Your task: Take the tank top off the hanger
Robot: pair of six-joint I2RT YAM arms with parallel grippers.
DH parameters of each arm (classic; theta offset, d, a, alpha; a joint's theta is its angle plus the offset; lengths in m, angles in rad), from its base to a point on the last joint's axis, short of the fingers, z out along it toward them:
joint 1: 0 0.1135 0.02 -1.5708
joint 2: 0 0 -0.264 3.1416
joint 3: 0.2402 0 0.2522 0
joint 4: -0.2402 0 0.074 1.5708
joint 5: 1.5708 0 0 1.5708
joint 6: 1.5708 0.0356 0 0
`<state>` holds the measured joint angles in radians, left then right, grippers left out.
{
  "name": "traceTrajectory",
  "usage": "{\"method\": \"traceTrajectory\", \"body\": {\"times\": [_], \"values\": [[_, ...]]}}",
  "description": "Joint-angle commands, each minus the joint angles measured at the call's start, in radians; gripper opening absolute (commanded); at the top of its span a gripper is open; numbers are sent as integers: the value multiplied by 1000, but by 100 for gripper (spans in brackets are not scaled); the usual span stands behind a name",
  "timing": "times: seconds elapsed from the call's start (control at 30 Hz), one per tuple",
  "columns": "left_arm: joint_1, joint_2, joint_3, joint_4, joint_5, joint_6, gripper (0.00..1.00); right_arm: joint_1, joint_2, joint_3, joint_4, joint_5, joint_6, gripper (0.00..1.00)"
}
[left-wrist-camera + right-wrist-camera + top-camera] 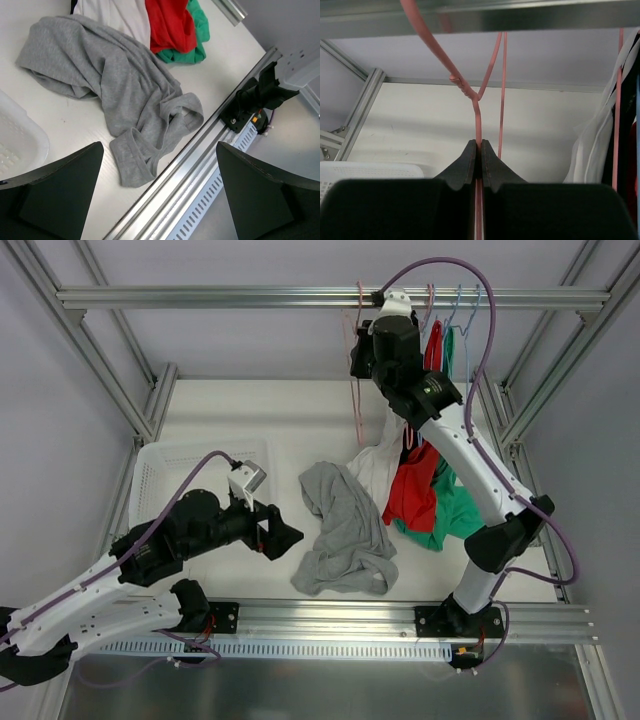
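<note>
1. The overhead view was bright and evenly lit from above, and the white tabletop (250, 420) showed no glare.
2. Shadows there were soft. A faint grey one edged the tank top (345, 530) at centre frame.
3. In the left wrist view, the left fingers (55, 195) in the lower corners were dark, blurred and nearly featureless. The cloth folds behind them were sharp.
4. In the right wrist view, the right fingers (462, 170) at the bottom were underexposed. The hanger (477, 107) wire at centre was in focus but softened towards the top edge.
5. The metal rail (520, 12) across the top of that view was blurred, with a pale sheen.
</note>
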<state>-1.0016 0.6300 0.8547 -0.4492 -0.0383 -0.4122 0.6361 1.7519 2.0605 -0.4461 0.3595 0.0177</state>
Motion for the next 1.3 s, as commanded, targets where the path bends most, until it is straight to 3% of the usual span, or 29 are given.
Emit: {"method": "traceTrajectory", "body": {"times": [0.0, 0.07, 0.1, 0.17, 0.2, 0.43, 0.6, 0.8, 0.9, 0.93, 1.0, 1.07, 1.27], "values": [[-5, 51, 7, 3, -23, -17, 99, -1, -34, -31, 56, 29, 67, 0], [-5, 80, 12, 6, -20, -13, 99, -1, -64, -103, 70, 7, 93, 1], [-6, 94, 21, 6, -18, -10, 99, -3, -83, -132, 79, 3, 99, 7], [-5, 149, 36, 6, -37, -4, 99, -3, -152, -192, 98, -31, 105, 37], [-5, 174, 55, 6, -75, -7, 99, -1, -181, -250, 102, -42, 105, 60], [-5, 520, 165, 14, -176, -13, 99, -3, -639, -696, 150, -88, 103, 99], [-5, 853, 291, 27, -189, -65, 99, -3, -992, -890, 118, -151, 80, 99], [-9, 1129, 354, 70, -132, -141, 99, -3, -1236, -1001, 38, -215, 80, 100], [-11, 1166, 348, 87, -138, -163, 70, -4, -1269, -965, -23, -277, 61, 99], [-12, 1163, 343, 89, -147, -169, 28, -4, -1276, -959, -35, -289, 59, 100], [-12, 1133, 331, 86, -150, -172, 7, -3, -1287, -961, -51, -300, 50, 99], [-12, 1084, 317, 86, -143, -169, 0, -4, -1307, -967, -51, -291, 42, 100], [-14, 834, 255, 57, -159, -163, 0, -4, -1336, -987, -51, -255, 28, 99]]}}
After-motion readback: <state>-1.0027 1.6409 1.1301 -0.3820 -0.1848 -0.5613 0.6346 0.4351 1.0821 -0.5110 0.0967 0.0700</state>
